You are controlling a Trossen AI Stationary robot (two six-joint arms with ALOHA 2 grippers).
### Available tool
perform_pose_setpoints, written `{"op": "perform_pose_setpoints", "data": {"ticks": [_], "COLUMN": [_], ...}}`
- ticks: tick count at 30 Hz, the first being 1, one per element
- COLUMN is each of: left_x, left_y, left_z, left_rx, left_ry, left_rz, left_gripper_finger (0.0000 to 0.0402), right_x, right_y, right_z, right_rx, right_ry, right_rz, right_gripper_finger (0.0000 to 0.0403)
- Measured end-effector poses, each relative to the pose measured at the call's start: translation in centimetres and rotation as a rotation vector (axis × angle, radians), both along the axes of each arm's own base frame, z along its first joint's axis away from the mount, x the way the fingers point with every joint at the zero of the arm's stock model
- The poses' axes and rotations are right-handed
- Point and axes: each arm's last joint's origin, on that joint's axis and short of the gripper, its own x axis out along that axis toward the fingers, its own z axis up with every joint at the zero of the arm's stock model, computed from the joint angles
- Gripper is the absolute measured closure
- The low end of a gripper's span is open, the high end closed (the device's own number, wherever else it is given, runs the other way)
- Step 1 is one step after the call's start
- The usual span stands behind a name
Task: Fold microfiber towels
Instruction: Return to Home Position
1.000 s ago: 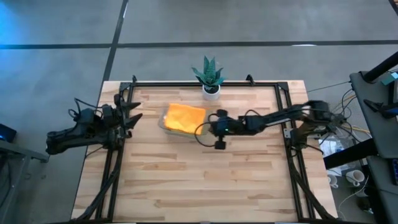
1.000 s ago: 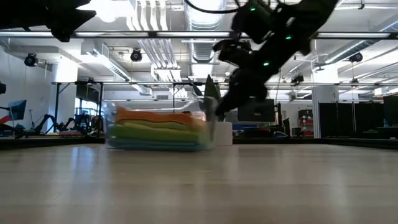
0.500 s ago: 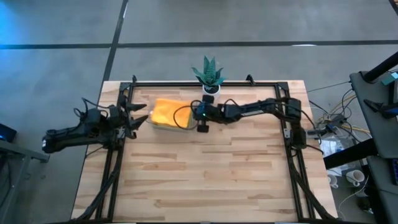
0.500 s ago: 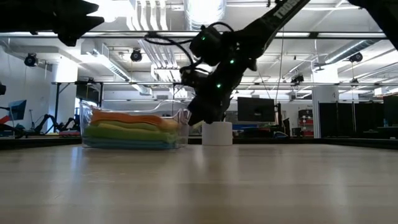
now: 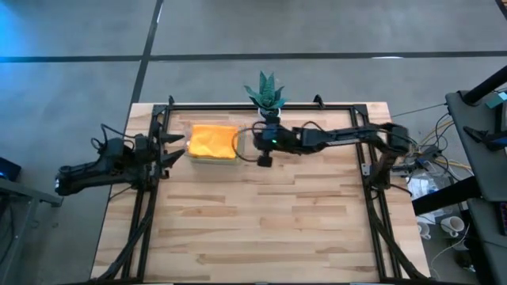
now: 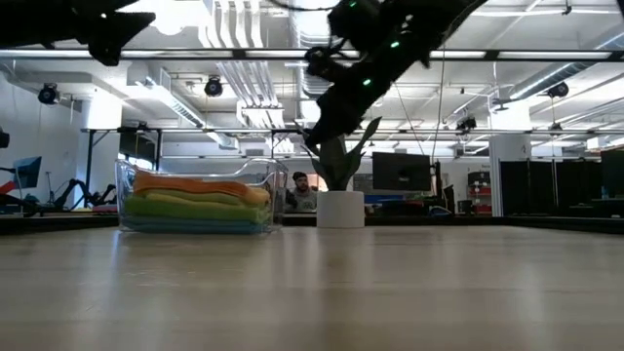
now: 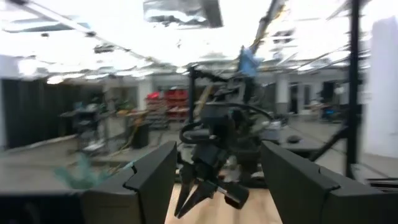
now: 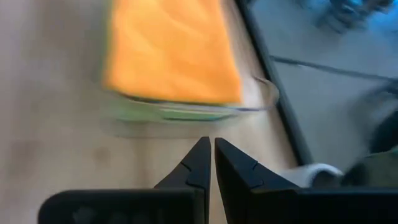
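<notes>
1. The right claw [image 5: 250,142], dark and two-fingered, is seen from above just beside the clear plastic bin [image 5: 234,154] near the far edge of the wooden table [image 5: 261,222]. The stack of folded microfiber towels [image 5: 211,140], orange on top, is held in that bin. The left claw [image 5: 174,148] is placed near the bin's other side.
2. At table level, orange is shown over yellow, lime green and light blue, with the white-potted green plant [image 6: 340,209] near.
3. Past the left wrist, the fingers are shown widely parted.
4. Past the right wrist, the fingers are seen clenched on nothing.
</notes>
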Motion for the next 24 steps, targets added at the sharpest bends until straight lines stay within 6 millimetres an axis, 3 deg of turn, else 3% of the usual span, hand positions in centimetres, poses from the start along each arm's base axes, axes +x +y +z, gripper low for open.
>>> {"op": "perform_pose_setpoints", "data": {"ticks": [5, 10, 15, 19, 24], "left_x": [-0.6, -0.8, -0.4, 0.4, 0.6], "left_y": [-0.3, -0.3, -0.3, -0.3, -0.4], "left_z": [-0.2, -1.1, -1.2, -1.8, -1.7], "left_rx": [0.02, 0.012, -0.068, -0.101, -0.037], "left_ry": [0.009, 0.075, 0.093, 0.153, 0.154], "left_rz": [-0.065, -0.065, -0.089, -0.15, -0.158], "left_gripper_finger": [0.0185, 0.0185, 0.0189, 0.0218, 0.029], "right_x": [-4.8, -10.8, -16.4, -20.3, -24.1], "right_y": [2.7, 4.8, 5.9, 5.9, 6.0], "right_z": [0.9, 0.9, 1.5, 1.9, 2.2], "right_rx": [0.127, 0.201, 0.272, 0.339, 0.467], "right_ry": [-0.161, -0.311, -0.411, -0.467, -0.504], "right_rz": [0.108, 0.127, 0.129, 0.083, 0.027], "right_gripper_finger": [0.0385, 0.0385, 0.0385, 0.0385, 0.0385]}}
